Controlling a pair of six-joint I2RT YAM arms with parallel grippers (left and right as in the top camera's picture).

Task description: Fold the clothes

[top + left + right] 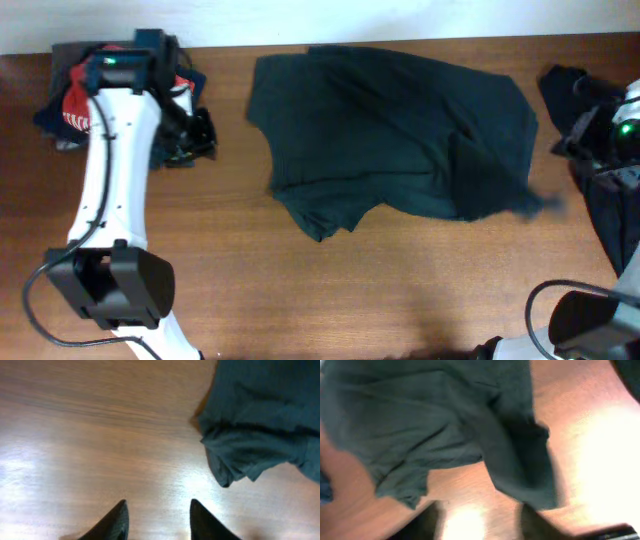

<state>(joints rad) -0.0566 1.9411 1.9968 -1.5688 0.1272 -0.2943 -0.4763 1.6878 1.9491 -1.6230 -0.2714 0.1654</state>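
Observation:
A dark green T-shirt (390,130) lies crumpled and partly spread across the middle of the table, its lettering not showing. My left gripper (205,135) hovers left of it. In the left wrist view this gripper (157,502) is open over bare wood, with the shirt's sleeve (250,455) up to the right and clear of the fingers. My right gripper (572,140) is at the shirt's right edge. The blurred right wrist view shows it (480,510) open, nothing between the fingers, and a shirt corner (525,475) just above the right finger.
A pile of clothes (75,100) in red, white and dark colours sits at the back left corner behind the left arm. A black garment (610,210) lies along the right edge under the right arm. Wooden table (400,290) stretches in front of the shirt.

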